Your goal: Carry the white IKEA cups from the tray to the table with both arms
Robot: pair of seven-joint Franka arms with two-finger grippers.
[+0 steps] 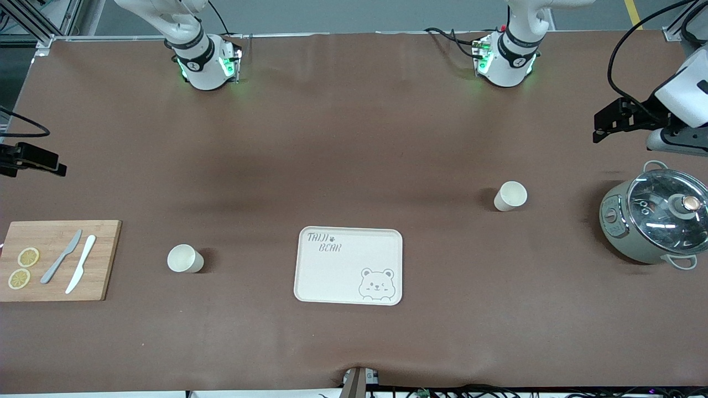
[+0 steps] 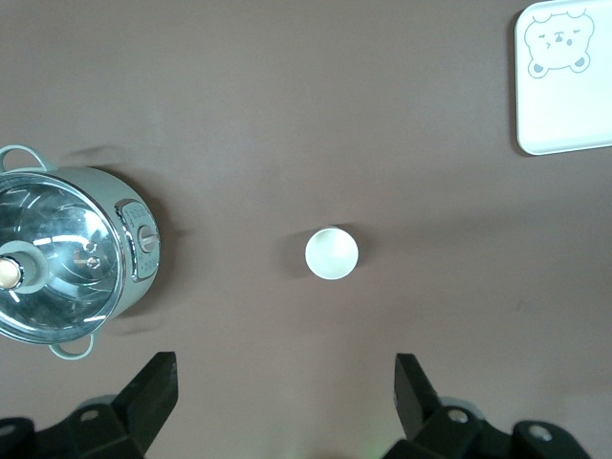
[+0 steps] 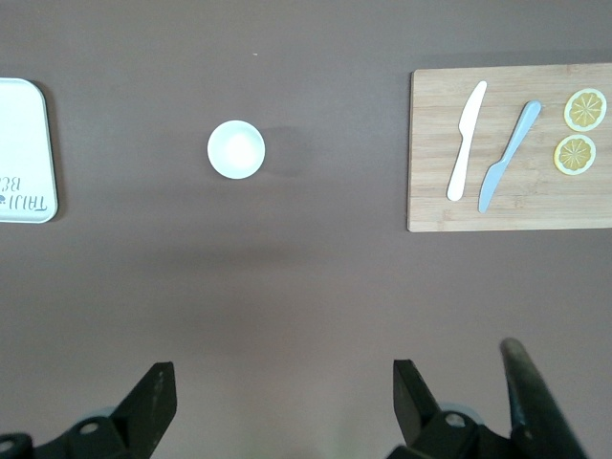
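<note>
Tray [image 1: 332, 276] bare; both cups on table [image 1: 354, 138], upright: one [image 1: 185, 258] toward right arm's end beside cutting board [image 1: 99, 260], other [image 1: 510, 195] toward left arm's end nr pot [image 1: 652, 221]. Left gripper [image 2: 285, 392] & right gripper [image 3: 283, 397] released, holding nothing, each high over table nr its cup. Task looks done; risk only if an arm drops & tips a cup.

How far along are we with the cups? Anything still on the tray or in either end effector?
Looks done. The tray holds nothing. One cup stands on the table toward the left arm's end, the other cup toward the right arm's end. The left end effector and right end effector are open, holding nothing, high over the table. Nothing seems left.
</note>
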